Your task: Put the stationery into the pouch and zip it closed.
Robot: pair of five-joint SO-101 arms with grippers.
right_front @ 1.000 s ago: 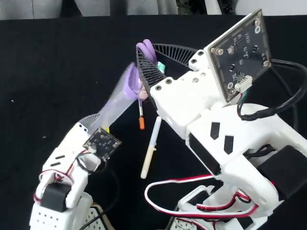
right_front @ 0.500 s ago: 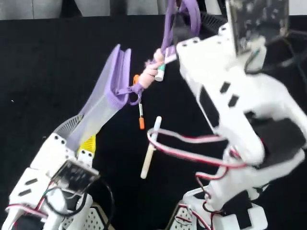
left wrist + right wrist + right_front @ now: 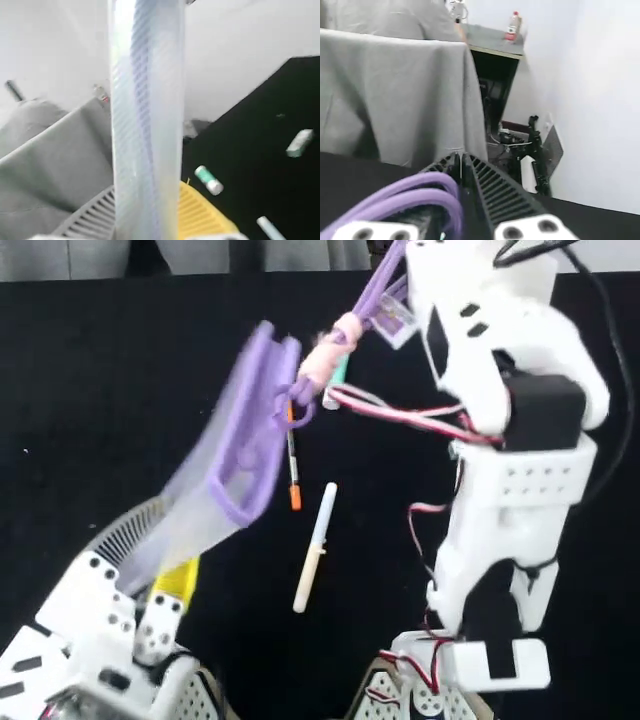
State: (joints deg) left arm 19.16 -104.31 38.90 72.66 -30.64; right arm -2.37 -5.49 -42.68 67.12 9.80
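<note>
A translucent pouch (image 3: 225, 465) with a purple rim hangs stretched above the black table between both arms. My left gripper (image 3: 150, 552), low at the near left, is shut on the pouch's lower end; its wrist view shows the clear pouch (image 3: 145, 125) next to the yellow finger (image 3: 200, 215). My right gripper (image 3: 392, 272), raised high at the back, is shut on the pouch's purple strap (image 3: 415, 195). A pink zip charm (image 3: 325, 360) hangs between strap and pouch. An orange-capped pen (image 3: 293, 468) and a white pen (image 3: 315, 545) lie on the table.
A green-capped white piece (image 3: 208, 180) and a small white eraser (image 3: 300, 142) lie on the black table (image 3: 120, 370) farther off. The right arm's white body (image 3: 510, 480) stands tall at the right. Grey cloth and a white wall lie behind the table.
The right arm has swung up and back to stand upright, pulling the purple strap high. The pouch has been drawn out longer and steeper, and the left arm has dropped toward the near left corner.
</note>
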